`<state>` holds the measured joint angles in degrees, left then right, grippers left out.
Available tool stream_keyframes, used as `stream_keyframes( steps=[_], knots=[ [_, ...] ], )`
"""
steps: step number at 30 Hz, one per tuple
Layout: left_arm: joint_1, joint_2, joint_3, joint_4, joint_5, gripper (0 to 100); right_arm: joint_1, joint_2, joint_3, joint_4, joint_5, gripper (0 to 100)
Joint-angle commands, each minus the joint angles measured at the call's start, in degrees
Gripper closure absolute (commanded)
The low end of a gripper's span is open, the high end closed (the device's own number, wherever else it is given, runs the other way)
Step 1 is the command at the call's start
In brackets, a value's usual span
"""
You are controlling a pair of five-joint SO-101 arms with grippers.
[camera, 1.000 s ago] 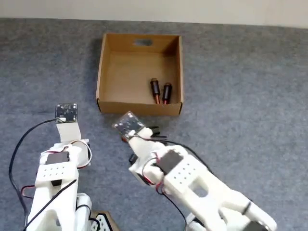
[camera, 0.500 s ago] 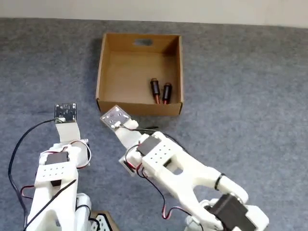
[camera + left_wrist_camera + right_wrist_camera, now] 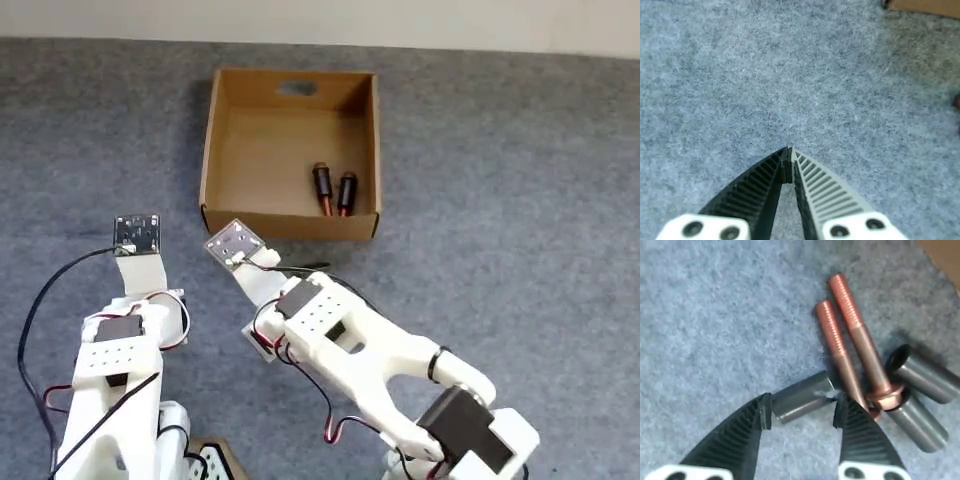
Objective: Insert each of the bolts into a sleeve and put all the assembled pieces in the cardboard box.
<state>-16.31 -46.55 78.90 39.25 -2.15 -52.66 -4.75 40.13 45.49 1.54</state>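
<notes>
Straddling a grey sleeve [image 3: 799,397] that lies flat on the carpet [image 3: 790,75] just in front of the cardboard box [image 3: 290,222], the right gripper [image 3: 802,411] has its jaws open, one tip by each end, nothing pinched. The sleeve's long axis runs from tip to tip, so closing here would, I judge, catch it end to end, not across its barrel. Two copper bolts [image 3: 860,335] and two spare sleeves [image 3: 922,375] lie just beyond it, nearer the box. The left gripper [image 3: 790,152], jaws closed and empty, hangs over bare carpet off the box's front-left corner, leaving the right arm nearer.
</notes>
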Motion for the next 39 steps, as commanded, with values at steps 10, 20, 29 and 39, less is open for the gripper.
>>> stream_keyframes(
  steps=[10, 20, 29, 39],
  knots=[
    [-0.8, -1.2, -0.5, -0.8, -0.2, 99, 0.0, 0.7, -0.9, -3.9, -0.8, 90.2],
    [-0.8, -1.2, -0.4, -0.8, -0.2, 99, 0.0, 0.0, -0.8, 0.2, -0.5, 94.3],
    [-0.8, -1.2, -0.4, -0.8, -0.2, 99, 1.3, -0.7, -1.9, 4.3, -0.4, 94.3],
    [-0.8, -1.2, -0.4, -0.8, -0.2, 99, 4.6, -5.8, -1.5, 8.5, -0.3, 94.7]
  ],
)
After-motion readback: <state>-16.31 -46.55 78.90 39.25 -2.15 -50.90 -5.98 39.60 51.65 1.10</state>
